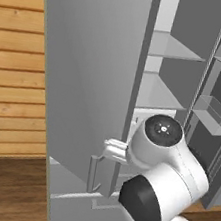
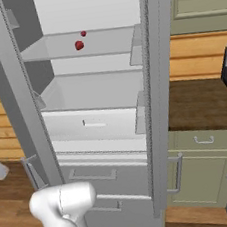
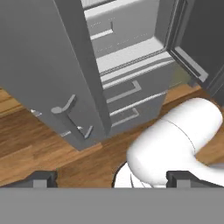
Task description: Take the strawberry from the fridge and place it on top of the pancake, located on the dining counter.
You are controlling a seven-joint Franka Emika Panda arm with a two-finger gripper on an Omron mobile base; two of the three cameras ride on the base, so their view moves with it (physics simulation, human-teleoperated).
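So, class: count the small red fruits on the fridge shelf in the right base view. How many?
2. The strawberry sits on the upper white shelf of the open fridge; a smaller red fruit lies just behind it. Others may be hidden by the doors.

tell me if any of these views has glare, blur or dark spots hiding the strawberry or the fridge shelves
Right base view: flat, even light, no glare; the strawberry reads sharp on a shelf in the fridge. Left base view: the open door hides much of the interior, shelves evenly lit. Hand view: soft rendering; open gripper tips dark at the bottom.
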